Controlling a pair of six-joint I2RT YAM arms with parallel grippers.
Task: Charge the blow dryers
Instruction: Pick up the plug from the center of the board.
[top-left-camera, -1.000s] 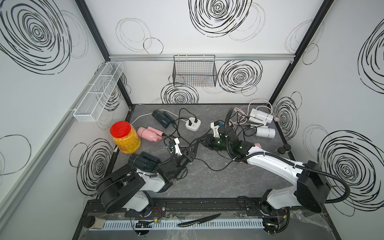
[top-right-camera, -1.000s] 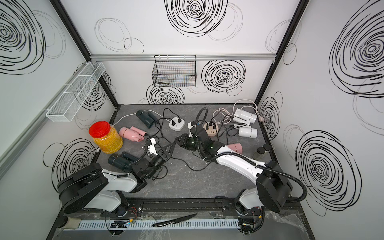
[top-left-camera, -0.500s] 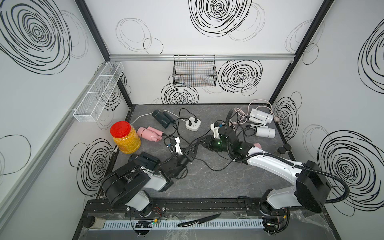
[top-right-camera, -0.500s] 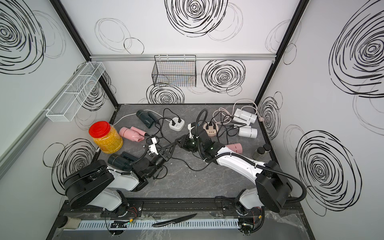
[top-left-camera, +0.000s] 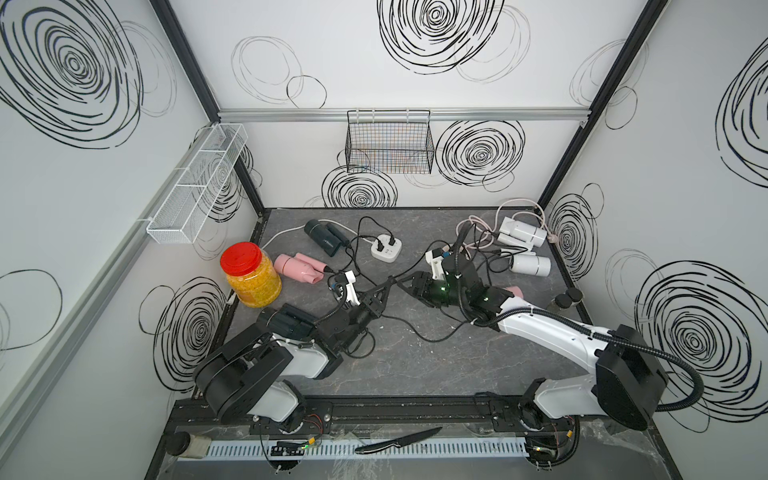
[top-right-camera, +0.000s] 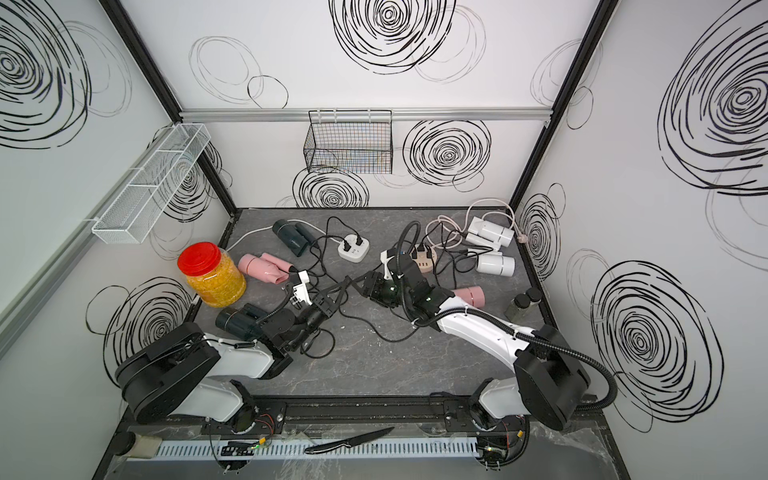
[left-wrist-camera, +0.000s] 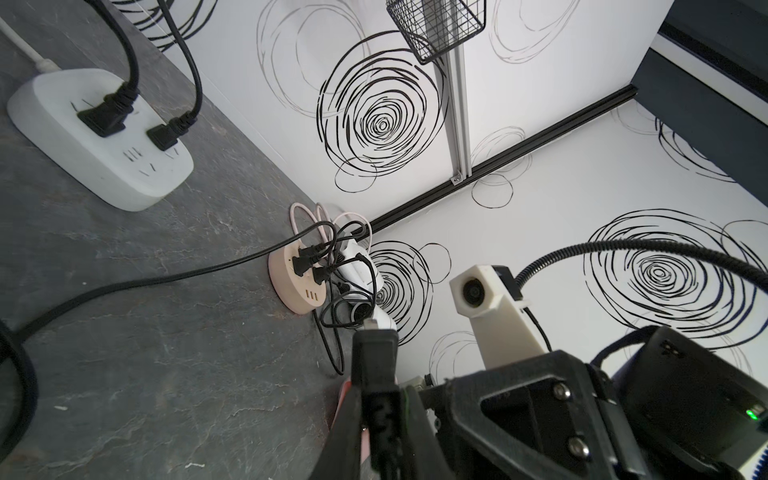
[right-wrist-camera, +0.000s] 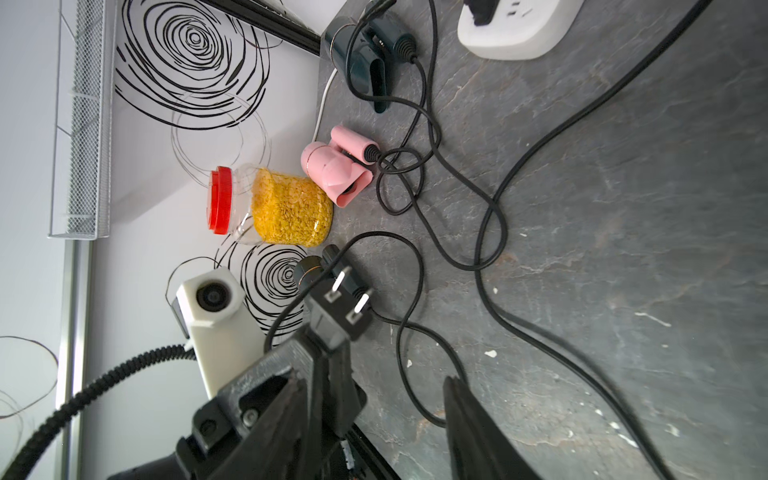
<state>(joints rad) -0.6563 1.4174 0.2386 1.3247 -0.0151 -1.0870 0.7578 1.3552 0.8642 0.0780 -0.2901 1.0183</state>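
I judge this the plug handover: my left gripper (left-wrist-camera: 376, 395) clamps the plug (right-wrist-camera: 338, 307) near the white power strip (top-left-camera: 386, 248), and my right gripper (right-wrist-camera: 374, 399) is spread wide. The dark blow dryer (top-right-camera: 235, 322) lies close to that strip. Next I must align the prongs with a free socket.

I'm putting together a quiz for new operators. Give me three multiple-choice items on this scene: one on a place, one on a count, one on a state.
1. The jar stands:
A) beside a pink dryer
B) in the wire basket
C) on the beige hub

2. Black plugs seated in the white strip:
A) none
B) two
C) four

3. The left tool is:
A) open and empty
B) shut on a pink dryer
C) shut on a loose plug

Key:
1 A: in both top views the jar sits next to the pink dryer at the table's left edge.
2 B: the left wrist view shows two plugs in the strip.
3 C: the right wrist view shows its jaws clamping the plug, prongs free.
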